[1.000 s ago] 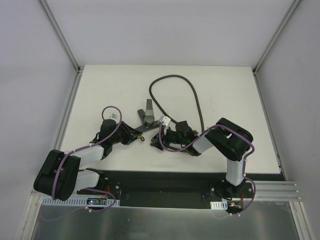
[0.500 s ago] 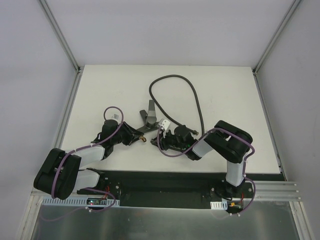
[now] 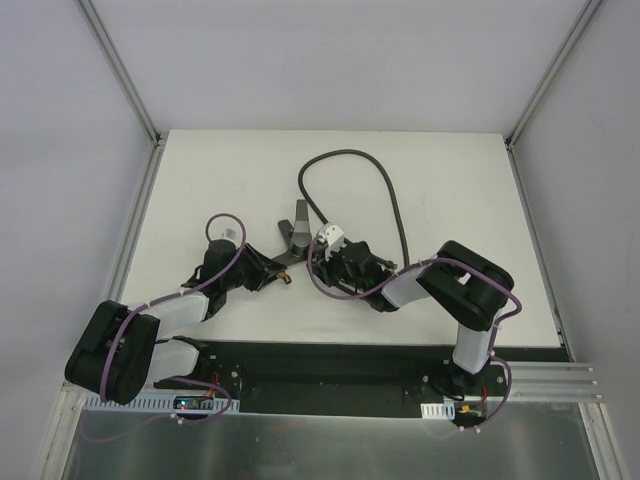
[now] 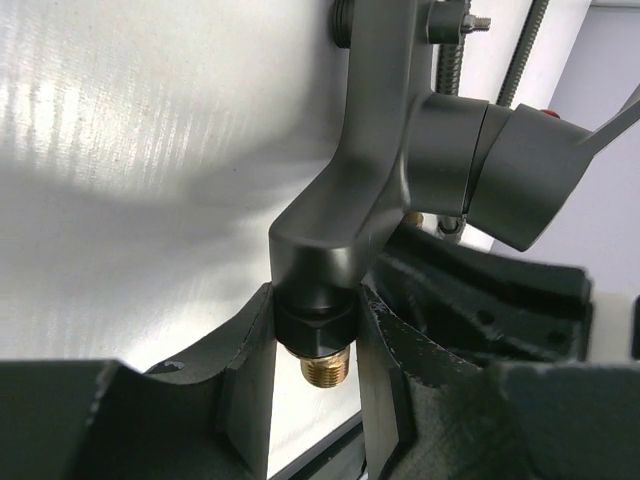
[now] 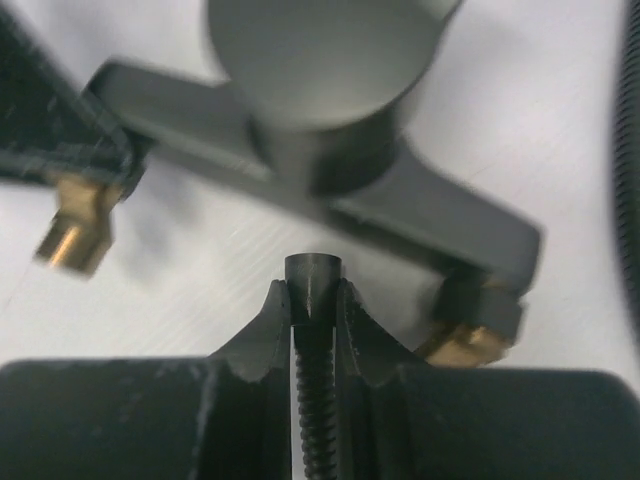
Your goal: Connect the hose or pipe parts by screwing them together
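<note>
The dark-grey forked fitting [image 3: 298,232] lies near the table's middle. My left gripper [image 3: 272,274] is shut on one of its legs. In the left wrist view that leg's brass threaded tip [image 4: 322,366] pokes out between the fingers [image 4: 250,345]. The long dark hose [image 3: 396,205] loops toward the far side and returns to my right gripper [image 3: 322,258]. In the right wrist view that gripper [image 5: 314,292] is shut on the hose's dark end sleeve [image 5: 313,285]. The sleeve points at the fitting's body [image 5: 320,60], just short of it. The other brass tip [image 5: 463,344] shows to its right.
The white table top [image 3: 200,180] is bounded by metal frame rails [image 3: 135,230] at left and right. A black base strip [image 3: 330,362] runs along the near edge. Purple cables [image 3: 222,218] arc over both arms.
My right gripper has moved toward the fitting, with its jaws closing onto the hose end. The left arm and the fitting have stayed put.
</note>
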`<action>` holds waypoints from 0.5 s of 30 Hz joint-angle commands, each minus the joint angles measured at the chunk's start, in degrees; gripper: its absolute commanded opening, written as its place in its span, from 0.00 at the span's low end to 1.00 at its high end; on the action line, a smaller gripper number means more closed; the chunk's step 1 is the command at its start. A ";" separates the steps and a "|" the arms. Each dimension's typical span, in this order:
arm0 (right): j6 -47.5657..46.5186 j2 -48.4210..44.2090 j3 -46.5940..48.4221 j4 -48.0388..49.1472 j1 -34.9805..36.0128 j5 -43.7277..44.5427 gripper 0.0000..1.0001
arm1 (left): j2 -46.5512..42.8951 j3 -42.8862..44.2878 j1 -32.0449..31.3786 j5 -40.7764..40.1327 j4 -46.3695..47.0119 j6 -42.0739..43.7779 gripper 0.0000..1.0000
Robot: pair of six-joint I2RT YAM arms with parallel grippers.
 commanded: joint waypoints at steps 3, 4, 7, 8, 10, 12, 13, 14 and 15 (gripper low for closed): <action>1.57 2.56 11.51 -7.21 -3.53 5.10 0.01 | -4.71 -0.04 -0.44 -3.25 -1.91 1.57 0.00; 1.66 3.18 12.93 -8.43 -3.97 3.88 0.01 | -4.80 -0.04 -0.44 -2.99 -1.91 1.57 0.00; 2.01 6.43 19.60 -11.33 -5.38 0.38 0.01 | -4.80 -0.39 -0.44 -2.55 -0.95 1.22 0.00; 2.18 8.35 21.27 -12.22 -5.47 -0.52 0.01 | -4.80 -1.00 -0.44 -2.72 -0.24 0.96 0.00; 2.36 9.94 25.67 -13.97 -5.38 -2.71 0.01 | -4.37 -1.36 -0.44 -3.42 1.25 0.78 0.00; 3.67 11.79 27.70 -14.16 -5.38 -3.60 0.01 | -2.97 -1.62 -0.44 -3.69 2.74 0.43 0.00; 4.20 12.41 29.62 -15.29 -5.56 -4.82 0.01 | -2.09 -1.54 -0.44 -3.52 4.67 0.25 0.00; 4.38 13.54 30.60 -15.74 -5.56 -5.79 0.01 | -1.30 -1.36 -0.44 -2.99 5.99 -0.18 0.00; 4.38 13.99 31.48 -17.48 -5.56 -7.19 0.01 | 0.71 -1.36 -0.44 -2.64 7.40 -0.36 0.00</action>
